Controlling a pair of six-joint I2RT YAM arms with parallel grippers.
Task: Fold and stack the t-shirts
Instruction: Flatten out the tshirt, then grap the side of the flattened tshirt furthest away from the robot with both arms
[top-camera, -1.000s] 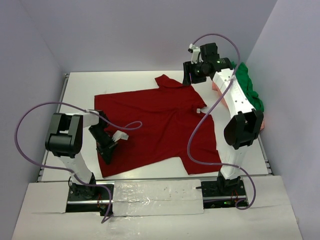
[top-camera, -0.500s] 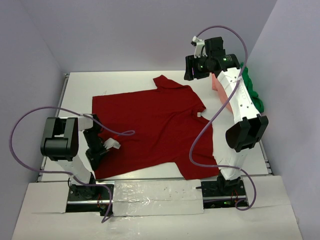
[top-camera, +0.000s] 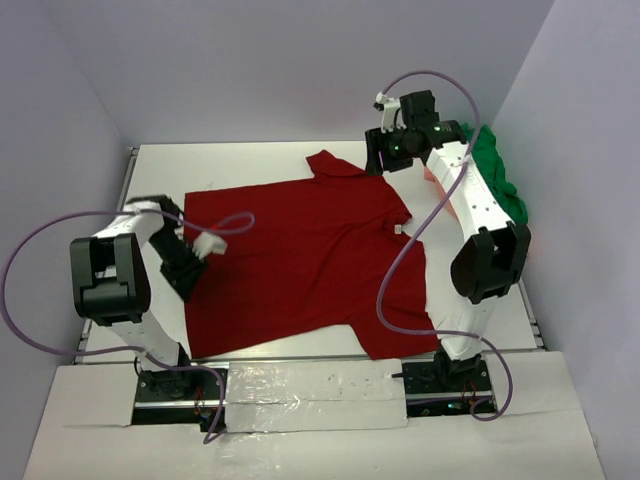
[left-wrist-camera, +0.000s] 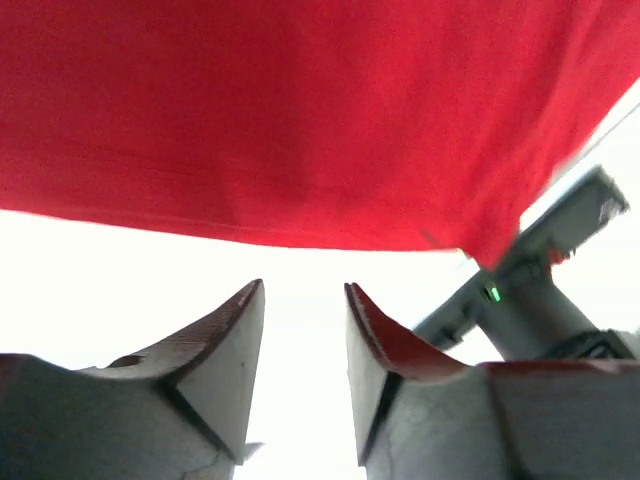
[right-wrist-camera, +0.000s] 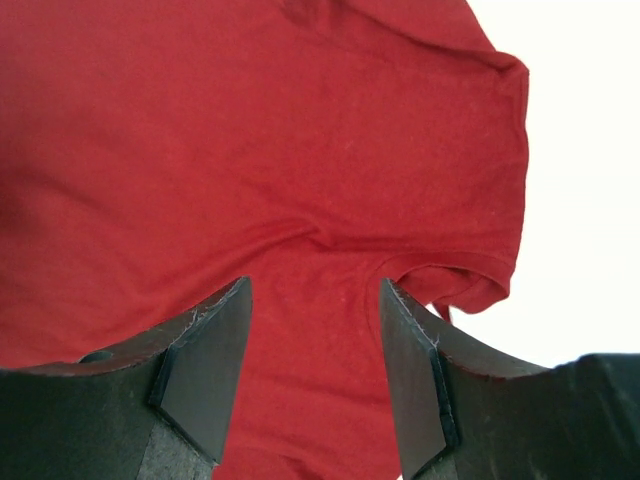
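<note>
Near left corner: left gripper (top-camera: 188, 288) sits over bare table (top-camera: 150, 170), just off the left side edge of the dark red t-shirt (top-camera: 300, 260). From the top the arm covers the fingers. In the left wrist view the fingers (left-wrist-camera: 215, 345) are apart with a narrow gap, nothing between them, only white table under them. The shirt's edge runs across just past the tips; whether they touch the table can't be told. At the right of that view there is a blurred grey part (left-wrist-camera: 530, 300) with a green light.

Middle of table: the red shirt lies spread flat. Its collar and small pale neck label (top-camera: 400, 228) face the right edge. One sleeve reaches to the near edge by the right arm's base, the other points to the far edge. A purple cable (top-camera: 395, 270) crosses the collar side and hides a strip of cloth.

Far side: right gripper (top-camera: 376, 163) hangs over the far sleeve. Its fingers (right-wrist-camera: 205, 350) are spread, empty, with red cloth below; contact unclear.

Far right corner: the green t-shirt (top-camera: 502, 180) is bunched against the right edge, partly behind the right arm. The pink t-shirt (top-camera: 432, 172) shows only as a sliver, shape unreadable.
</note>
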